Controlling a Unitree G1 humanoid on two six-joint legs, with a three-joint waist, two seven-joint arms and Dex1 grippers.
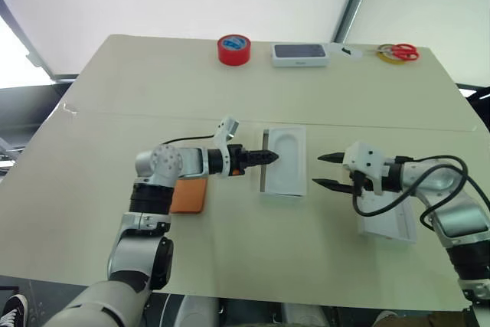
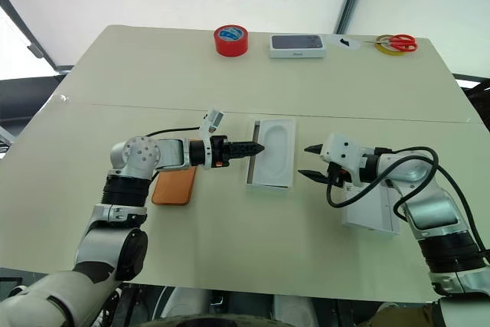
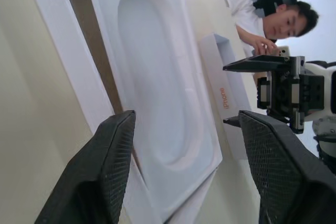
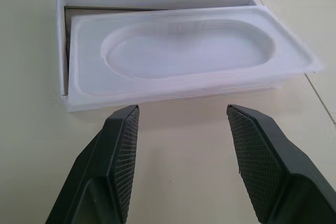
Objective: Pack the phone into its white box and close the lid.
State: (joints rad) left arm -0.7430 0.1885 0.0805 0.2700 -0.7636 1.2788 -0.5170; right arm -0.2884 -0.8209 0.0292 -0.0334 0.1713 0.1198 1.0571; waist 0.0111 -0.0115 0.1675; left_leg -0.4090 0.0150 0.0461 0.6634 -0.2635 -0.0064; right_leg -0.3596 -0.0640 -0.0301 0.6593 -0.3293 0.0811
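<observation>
Phone (image 2: 174,186) lengthwise toward far edge

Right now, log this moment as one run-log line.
left gripper: jaws open at white box | right gripper: jaws open, empty | insert: askew on box | phone: on table | lid: under right arm

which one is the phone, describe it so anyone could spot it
On the table, look near the robot's edge on its left, just under the left arm. The phone lies flat there, left of the white box. It is the only orange slab; the phone-like thing at the far edge is white with a dark face.
</observation>
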